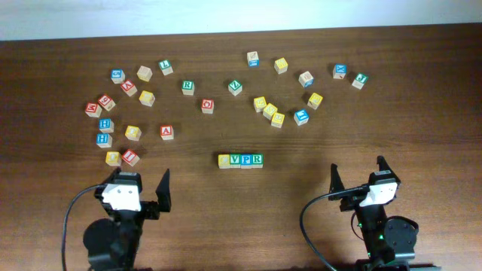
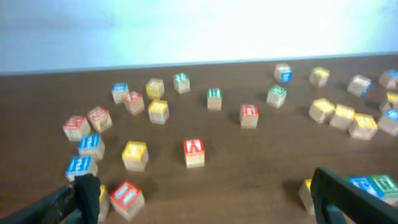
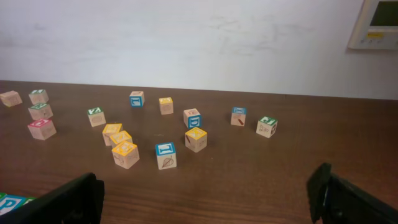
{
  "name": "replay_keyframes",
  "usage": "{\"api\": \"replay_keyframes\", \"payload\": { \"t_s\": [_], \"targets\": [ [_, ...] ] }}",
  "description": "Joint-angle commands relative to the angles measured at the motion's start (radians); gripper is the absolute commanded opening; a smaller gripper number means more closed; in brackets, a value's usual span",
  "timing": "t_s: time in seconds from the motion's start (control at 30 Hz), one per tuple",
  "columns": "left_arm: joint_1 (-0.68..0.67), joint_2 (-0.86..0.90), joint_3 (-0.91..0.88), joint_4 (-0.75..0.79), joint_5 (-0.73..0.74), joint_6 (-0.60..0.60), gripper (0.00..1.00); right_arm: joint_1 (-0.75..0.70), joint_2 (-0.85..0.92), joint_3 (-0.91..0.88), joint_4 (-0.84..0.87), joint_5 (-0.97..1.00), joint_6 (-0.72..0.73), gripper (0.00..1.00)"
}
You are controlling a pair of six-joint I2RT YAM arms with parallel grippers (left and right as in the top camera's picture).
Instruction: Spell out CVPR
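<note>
A row of four letter blocks point(image 1: 241, 159) lies at the table's middle front: a yellow block point(image 1: 224, 160), then green V point(image 1: 236, 159), blue P point(image 1: 246, 159) and green R point(image 1: 257, 159). Part of the row shows at the right edge of the left wrist view point(image 2: 373, 185) and the lower left corner of the right wrist view point(image 3: 11, 203). My left gripper point(image 1: 139, 181) is open and empty at the front left. My right gripper point(image 1: 358, 172) is open and empty at the front right. Both are apart from the row.
Many loose letter blocks are scattered across the far half of the table, a cluster at the left point(image 1: 120, 98) and another at the right point(image 1: 279, 113). A red block point(image 1: 131, 157) and a yellow block point(image 1: 113, 158) lie just beyond my left gripper.
</note>
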Motion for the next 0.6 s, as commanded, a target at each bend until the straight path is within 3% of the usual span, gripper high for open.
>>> {"api": "replay_keyframes", "payload": {
  "t_s": [0.0, 0.13, 0.23, 0.3, 0.57],
  "targets": [
    [0.005, -0.085, -0.106, 0.065, 0.01, -0.053, 0.99, -0.002, -0.008, -0.005, -0.007, 0.005, 0.008, 0.98],
    [0.005, -0.183, -0.204, 0.164, -0.001, -0.059, 0.99, -0.002, -0.008, -0.005, -0.007, 0.005, 0.008, 0.98],
    [0.005, -0.214, -0.222, 0.172, -0.011, -0.066, 0.99, -0.002, -0.008, -0.005, -0.007, 0.005, 0.008, 0.98],
    [-0.021, -0.214, -0.231, 0.174, -0.085, -0.145, 0.99, -0.002, -0.008, -0.005, -0.007, 0.005, 0.008, 0.98],
    [-0.066, -0.214, -0.232, 0.167, -0.165, -0.145, 0.99, -0.002, -0.008, -0.005, -0.007, 0.005, 0.008, 0.98]
  ]
}}
